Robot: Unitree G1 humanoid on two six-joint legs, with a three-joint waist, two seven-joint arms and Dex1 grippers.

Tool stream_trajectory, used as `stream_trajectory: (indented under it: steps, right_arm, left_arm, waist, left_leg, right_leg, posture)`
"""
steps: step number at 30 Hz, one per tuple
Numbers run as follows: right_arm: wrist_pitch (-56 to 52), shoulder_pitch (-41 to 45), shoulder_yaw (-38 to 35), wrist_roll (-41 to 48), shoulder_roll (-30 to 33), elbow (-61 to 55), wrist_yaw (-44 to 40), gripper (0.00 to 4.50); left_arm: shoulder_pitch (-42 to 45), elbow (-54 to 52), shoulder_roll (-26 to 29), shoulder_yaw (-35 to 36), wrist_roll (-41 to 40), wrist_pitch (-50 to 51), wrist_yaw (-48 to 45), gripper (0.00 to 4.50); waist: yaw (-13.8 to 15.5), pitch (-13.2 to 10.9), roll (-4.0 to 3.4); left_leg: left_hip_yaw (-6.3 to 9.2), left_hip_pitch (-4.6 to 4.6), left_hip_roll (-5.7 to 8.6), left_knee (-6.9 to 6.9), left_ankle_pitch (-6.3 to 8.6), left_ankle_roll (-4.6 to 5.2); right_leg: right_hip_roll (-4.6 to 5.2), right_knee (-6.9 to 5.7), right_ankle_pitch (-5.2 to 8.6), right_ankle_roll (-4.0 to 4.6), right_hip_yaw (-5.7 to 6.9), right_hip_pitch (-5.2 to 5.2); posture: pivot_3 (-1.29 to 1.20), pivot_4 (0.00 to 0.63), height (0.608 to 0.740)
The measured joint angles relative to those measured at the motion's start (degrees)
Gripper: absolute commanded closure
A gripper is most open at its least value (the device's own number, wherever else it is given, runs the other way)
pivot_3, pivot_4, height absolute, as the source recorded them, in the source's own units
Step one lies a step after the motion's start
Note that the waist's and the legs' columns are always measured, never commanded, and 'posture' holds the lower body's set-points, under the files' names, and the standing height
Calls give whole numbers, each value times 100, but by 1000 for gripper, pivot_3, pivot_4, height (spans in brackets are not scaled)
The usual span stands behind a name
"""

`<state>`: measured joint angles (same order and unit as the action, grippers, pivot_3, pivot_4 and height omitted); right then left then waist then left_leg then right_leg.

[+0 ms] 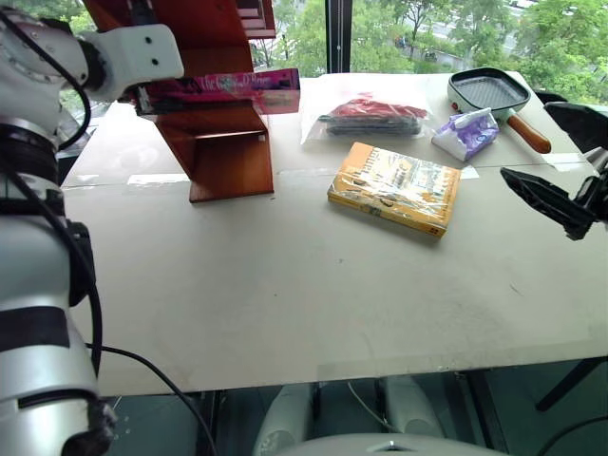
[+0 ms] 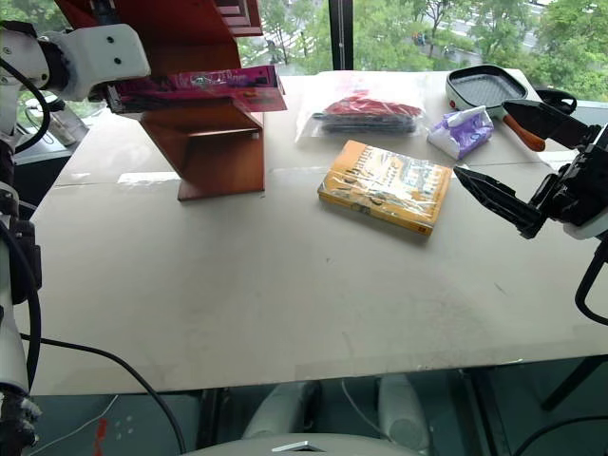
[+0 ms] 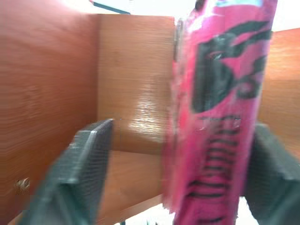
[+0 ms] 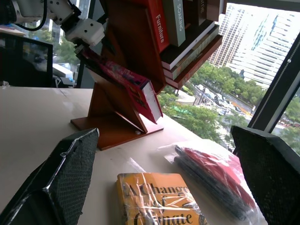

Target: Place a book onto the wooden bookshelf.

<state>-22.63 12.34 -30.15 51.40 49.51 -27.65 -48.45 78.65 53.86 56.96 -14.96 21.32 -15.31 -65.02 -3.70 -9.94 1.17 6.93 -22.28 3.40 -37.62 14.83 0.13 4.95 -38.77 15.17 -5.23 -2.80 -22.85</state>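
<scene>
Releasing book (image 1: 223, 90) on wooden bookshelf (image 1: 223, 152) | left gripper (image 3: 178, 173) spread wide, gripping nothing | next: withdraw clear without nudging book

The wooden bookshelf (image 1: 223, 142) is showing polished, glossy reddish-brown wood. Resting in it, the magenta-pink book (image 1: 228, 90) is gleaming under clear plastic wrap. Beside the bookshelf, the yellow-orange book (image 1: 394, 187) is shining in crinkled film on the matt, smooth pale table (image 1: 285, 285).
</scene>
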Motion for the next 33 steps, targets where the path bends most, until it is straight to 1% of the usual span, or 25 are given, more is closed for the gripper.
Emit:
stream_trajectory:
  steps: [2,3,4,5,8,9,10,12,14,15,16,17,18,19,20,23,25,27,28,29,30,31,33]
  right_arm:
    - [0,16,-14,39,29,40,-37,0]
    - [-1,27,-18,59,37,76,-78,0]
    - [-1,43,-19,61,40,114,-102,0]
    - [0,67,-19,70,51,155,-122,0]
    - [-3,184,2,96,63,199,-129,0]
    - [-3,271,3,133,64,232,-132,0]
    - [-3,298,-3,148,66,272,-133,0]
    - [-28,419,18,186,62,402,-128,0]
    - [-77,517,21,270,37,424,-111,0]
    - [-82,530,21,282,29,427,-109,0]
    - [-99,565,22,325,8,442,-100,0]
    - [-104,570,19,338,3,457,-95,0]
    - [-124,566,13,353,4,476,-88,0]
    - [-172,552,-11,383,4,533,-73,0]
    - [-223,537,-33,411,6,565,-46,0]
    - [-304,391,-70,484,6,484,13,0]
    - [-390,-14,-245,510,1,356,34,0]
    - [-510,-929,-595,486,-73,209,-2,0]
    - [-588,-1371,-745,415,-154,239,-38,0]
    - [-659,-2023,-947,272,-208,310,-153,0]
    - [-690,-2205,-1078,219,-224,331,-201,0]
    - [-692,-2231,-1095,213,-224,330,-208,0]
    - [-593,-3005,-1438,-76,-228,234,-413,0]
  left_arm:
    - [-337,-548,145,163,-181,331,-243,237]
    - [-680,-1187,251,416,-502,811,-497,237]
    - [-845,-1577,273,582,-744,1170,-657,237]
    - [-1158,-2407,292,955,-1255,1844,-887,237]
    - [-1600,-3845,310,1591,-2237,3158,-1179,237]
    - [-1814,-4528,304,1907,-2759,3940,-1214,237]
    - [-1861,-4929,270,2029,-3089,4403,-1217,237]
    - [-1886,-6002,-82,2517,-4235,5924,-943,237]
    - [-1903,-6855,-388,2836,-5128,6998,-598,237]
    - [-1907,-6938,-430,2858,-5226,7109,-555,237]
    - [-1989,-7229,-581,2976,-5551,7480,-285,237]
    - [-2120,-7369,-697,3080,-5692,7636,-125,237]
    - [-2372,-7576,-906,3203,-5777,7703,132,237]
    - [-2882,-7900,-1417,3294,-5854,7666,537,237]
    - [-3626,-8270,-2160,3154,-5835,7350,1054,237]
    - [-4513,-8493,-2788,2776,-5611,6812,1631,237]
    - [-5121,-8507,-2854,2578,-5407,6378,1753,237]
    - [-5966,-8334,-2751,2436,-5096,5632,1629,237]
    - [-6273,-8100,-2714,2378,-4957,5392,1604,237]
    - [-6626,-7696,-2662,2447,-4829,5093,1603,237]
    - [-6694,-7460,-2603,2507,-4782,4958,1568,237]
    - [-6704,-7446,-2592,2515,-4781,4945,1562,237]
    - [-6954,-7299,-2344,2655,-4792,4657,1382,237]
  waist:
    - [-11,-4,8]
    - [-18,-6,10]
    - [-17,-6,10]
    - [-14,-6,10]
    - [-10,-6,9]
    - [-10,-6,9]
    - [-6,-6,9]
    - [44,-6,9]
    - [66,-5,7]
    - [66,-5,7]
    - [70,-4,5]
    - [72,-1,-1]
    - [71,5,-11]
    - [95,6,-18]
    - [129,2,-12]
    - [152,-5,8]
    - [181,-2,5]
    - [233,5,3]
    - [281,3,1]
    - [318,2,-3]
    - [320,1,-3]
    - [323,0,-7]
    - [335,4,-10]
  left_leg:
    - [8,-61,-5,-20,-1,-1]
    - [11,-81,-9,-31,-3,-5]
    - [15,-88,-11,-41,-3,-5]
    - [20,-106,-13,-53,-3,-6]
    - [32,-127,-18,-76,-3,-8]
    - [33,-126,-18,-76,-3,-7]
    - [39,-127,-18,-78,0,-2]
    - [49,-127,-18,-83,3,4]
    - [48,-123,-17,-82,3,3]
    - [48,-122,-18,-82,3,3]
    - [46,-119,-16,-82,2,1]
    - [38,-109,-16,-79,-2,-5]
    - [30,-97,-16,-70,-2,-6]
    - [15,-57,-17,-61,-1,-4]
    - [12,-45,-18,-63,4,3]
    - [17,-48,-21,-68,4,1]
    - [14,-45,-20,-61,4,2]
    - [14,-41,-21,-48,4,1]
    - [9,-42,-20,-48,5,2]
    - [7,-41,-18,-50,6,4]
    - [5,-41,-17,-55,9,9]
    - [4,-41,-15,-57,9,10]
    - [1,-26,-17,-54,12,13]
  right_leg:
    - [-2,-11,-1,1,4,-51]
    - [-3,-14,-2,2,6,-66]
    - [-2,-16,-2,2,11,-68]
    - [-2,-12,-2,2,18,-74]
    - [1,-10,-2,1,30,-79]
    - [1,-9,-2,1,31,-77]
    - [0,-12,-2,1,37,-76]
    - [-1,-13,-2,1,48,-71]
    - [-1,-15,-2,1,47,-68]
    - [-2,-17,-2,1,46,-68]
    - [-3,-17,-3,2,44,-67]
    - [-2,-19,-3,2,36,-64]
    - [-1,-11,-3,2,29,-54]
    - [5,-8,-3,2,16,-24]
    - [2,-4,-3,2,14,-10]
    - [0,-5,-4,4,16,-10]
    - [0,-4,-4,4,13,-12]
    - [0,5,-3,6,14,-10]
    - [1,5,-3,6,10,-12]
    - [3,4,-3,6,9,-11]
    - [3,4,-4,5,9,-10]
    - [4,4,-4,4,7,-8]
    - [3,21,-3,4,21,18]
  posture:
    - [0,150,740]
    - [0,150,740]
    - [0,150,740]
    - [0,150,740]
    - [0,150,740]
    - [0,150,740]
    - [0,150,740]
    - [0,150,740]
    - [0,150,740]
    - [0,150,740]
    - [0,150,740]
    - [0,150,740]
    - [0,150,740]
    - [0,150,740]
    - [0,150,740]
    - [0,150,740]
    - [0,150,740]
    - [0,150,740]
    - [0,150,740]
    - [0,150,740]
    - [0,150,740]
    - [0,150,740]
    - [0,150,740]
